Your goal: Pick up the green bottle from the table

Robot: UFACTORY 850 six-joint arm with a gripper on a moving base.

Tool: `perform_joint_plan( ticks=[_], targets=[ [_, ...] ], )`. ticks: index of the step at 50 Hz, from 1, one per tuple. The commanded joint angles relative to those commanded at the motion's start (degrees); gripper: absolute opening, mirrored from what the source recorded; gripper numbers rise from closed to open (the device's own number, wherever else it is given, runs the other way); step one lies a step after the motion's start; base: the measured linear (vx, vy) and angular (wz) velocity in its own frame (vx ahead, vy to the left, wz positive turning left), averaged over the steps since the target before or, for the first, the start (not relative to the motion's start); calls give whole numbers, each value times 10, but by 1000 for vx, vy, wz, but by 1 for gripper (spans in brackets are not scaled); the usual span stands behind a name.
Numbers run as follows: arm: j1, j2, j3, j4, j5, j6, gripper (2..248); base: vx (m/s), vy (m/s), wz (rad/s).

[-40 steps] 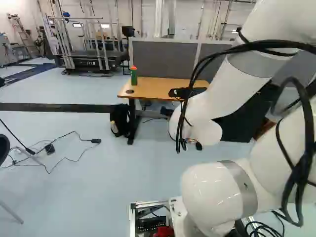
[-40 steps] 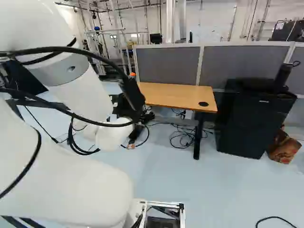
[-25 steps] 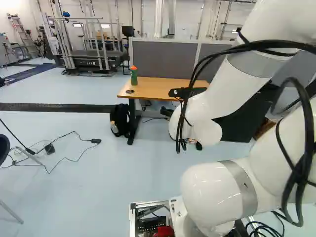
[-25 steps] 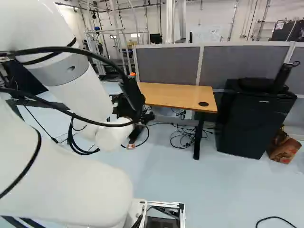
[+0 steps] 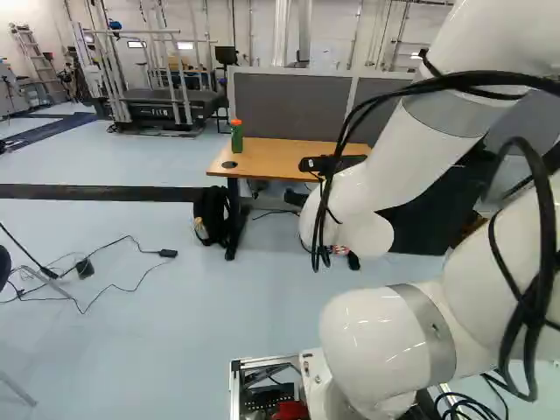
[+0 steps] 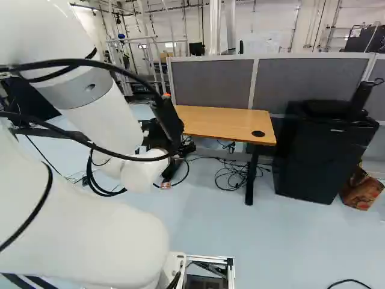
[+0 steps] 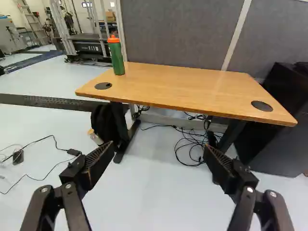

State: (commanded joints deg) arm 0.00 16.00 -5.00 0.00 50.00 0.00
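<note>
In the left base view my gripper (image 5: 332, 164) shows only as a black piece beyond the white wrist, its fingers hidden there. The wrist view shows the gripper (image 7: 159, 153) open, its two fingers wide apart with nothing held between them. Ahead of it and well off to one side, the green bottle (image 7: 117, 57) with an orange cap stands upright near the corner of the wooden table (image 7: 187, 89). Apart from the gripper, the bottle (image 5: 236, 135) also appears at the table's far left corner in the left base view; the right base view shows little more than its cap.
Grey partitions (image 6: 313, 78) stand behind the table. A black cabinet (image 6: 319, 153) is at its right, with a brown bag (image 6: 363, 189) alongside. A black backpack (image 5: 213, 214) rests by the left table leg. Cables (image 7: 190, 142) lie under the table; more cords (image 5: 127, 284) cross the floor.
The base has moved slightly forward: table, cabinet and floor cords have shifted a little outward in the base views. The arm keeps its pose against its lowest joint.
</note>
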Motion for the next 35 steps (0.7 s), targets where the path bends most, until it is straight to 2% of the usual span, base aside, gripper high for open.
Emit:
perform_joint_plan(
  ticks=[20, 35],
  targets=[
    [0, 0, 0, 0, 0, 0, 247, 175, 2, -3],
    [0, 0, 0, 0, 0, 0, 247, 128, 24, 104]
  ],
)
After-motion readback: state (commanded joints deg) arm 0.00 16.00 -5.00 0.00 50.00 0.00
